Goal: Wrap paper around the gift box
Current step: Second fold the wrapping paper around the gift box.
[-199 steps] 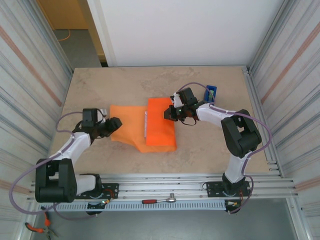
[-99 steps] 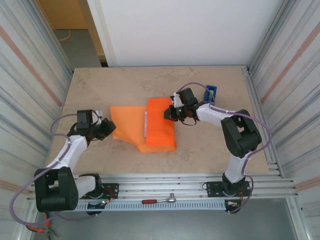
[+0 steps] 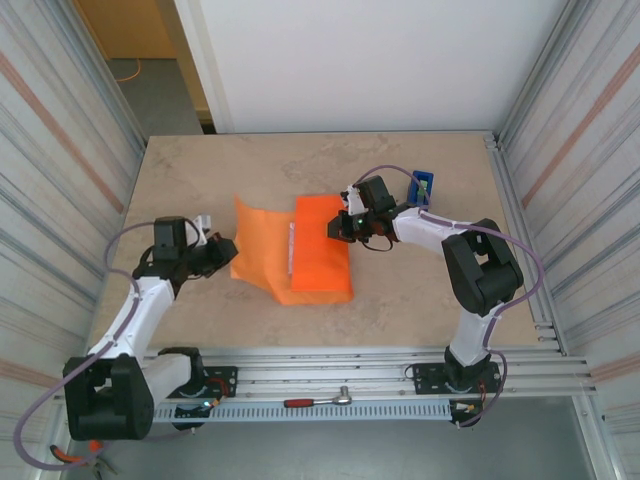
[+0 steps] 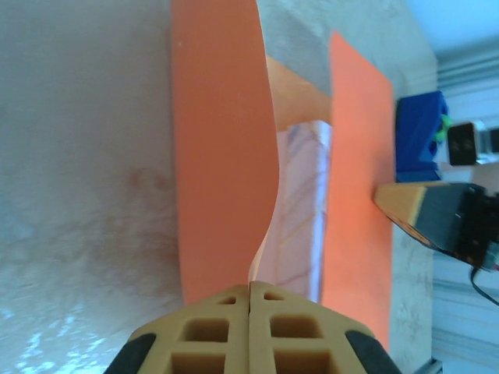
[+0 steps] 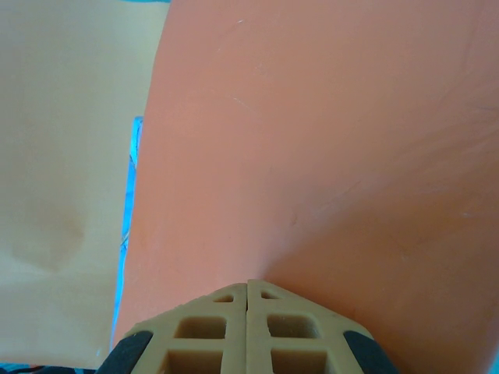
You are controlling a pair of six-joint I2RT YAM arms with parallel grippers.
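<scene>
Bright orange paper (image 3: pixel 258 252) half closed around the gift box (image 3: pixel 322 250) in the middle of the beige table (image 3: pixel 420 300).

The sheet's right flap, folded over the box, shows as a flat, plain orange rectangle, brighter than the sheet beside it. The sheet's left flap stands curled up off the tabletop. In the left wrist view a pale patterned strip (image 4: pixel 300 210) of the box shows between the raised flap and the right flap. The left gripper (image 4: pixel 249 290) has its jaws pressed together, pinching the flap's outer edge. The right gripper (image 3: pixel 337 228) rests at the box's right edge with its jaws closed tight on the orange surface; whether they hold paper I cannot tell. A blue tape dispenser (image 3: pixel 424 186) stands near, behind the right arm.
</scene>
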